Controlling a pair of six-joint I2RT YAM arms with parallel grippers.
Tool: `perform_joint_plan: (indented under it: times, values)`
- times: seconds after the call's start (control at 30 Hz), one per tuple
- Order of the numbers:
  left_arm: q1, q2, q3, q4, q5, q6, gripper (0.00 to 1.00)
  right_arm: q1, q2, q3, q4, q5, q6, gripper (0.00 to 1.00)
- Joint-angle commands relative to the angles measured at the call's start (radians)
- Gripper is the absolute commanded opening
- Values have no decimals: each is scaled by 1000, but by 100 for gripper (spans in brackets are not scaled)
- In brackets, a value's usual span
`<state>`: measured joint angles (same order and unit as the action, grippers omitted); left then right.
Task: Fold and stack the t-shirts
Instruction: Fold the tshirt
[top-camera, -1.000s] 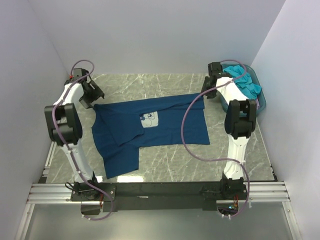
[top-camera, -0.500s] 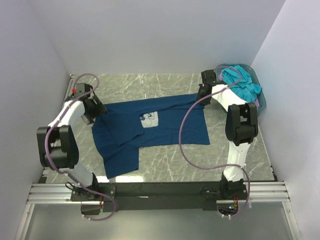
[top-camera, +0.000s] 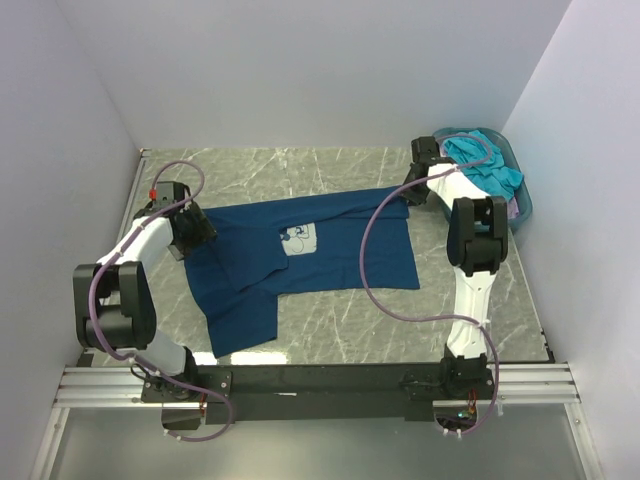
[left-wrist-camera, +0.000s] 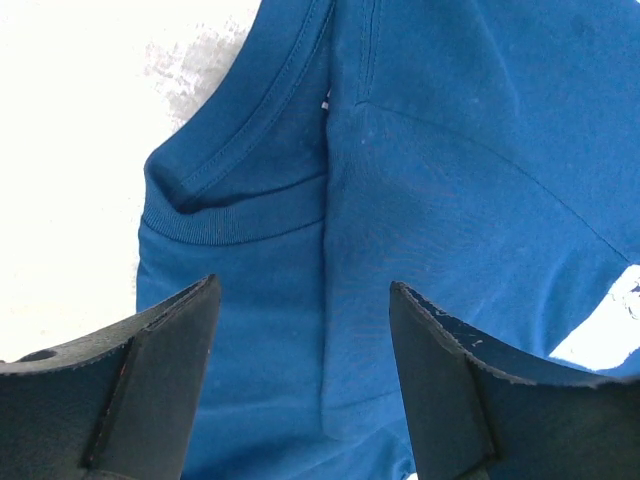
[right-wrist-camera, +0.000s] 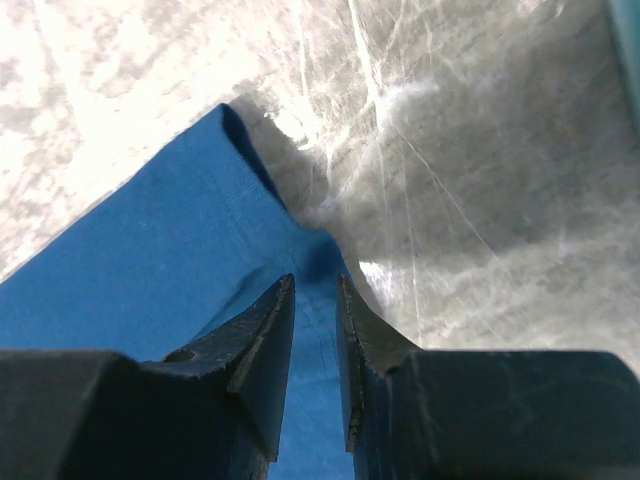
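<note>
Left gripper (left-wrist-camera: 303, 288) gapes above collar (left-wrist-camera: 235, 190) of navy t-shirt (left-wrist-camera: 480, 130)

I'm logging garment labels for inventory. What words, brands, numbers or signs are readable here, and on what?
No text can be read in any view.
The white chest print on the navy t-shirt: too small and blurred to read; the left wrist view catches only its edge.

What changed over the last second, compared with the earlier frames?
The left gripper swung nearer and inward to hang over the collar of the navy t-shirt, jaws open. The right gripper shifted slightly at the shirt's far right corner and its jaws narrowed above the cloth. The shirt's lay, the basket and the turquoise t-shirt in it stayed put.
</note>
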<state>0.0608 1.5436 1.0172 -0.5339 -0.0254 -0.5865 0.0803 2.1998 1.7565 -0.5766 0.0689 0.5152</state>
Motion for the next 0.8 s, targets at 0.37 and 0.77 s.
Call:
perform_joint_plan:
  times: [0.37, 0.77]
  values:
    - [-4, 6, 4, 46, 1, 22, 73, -1, 40, 58, -28, 14, 28, 27]
    - [-6, 4, 3, 48, 2, 25, 73, -4, 9, 26, -57, 60, 22, 33]
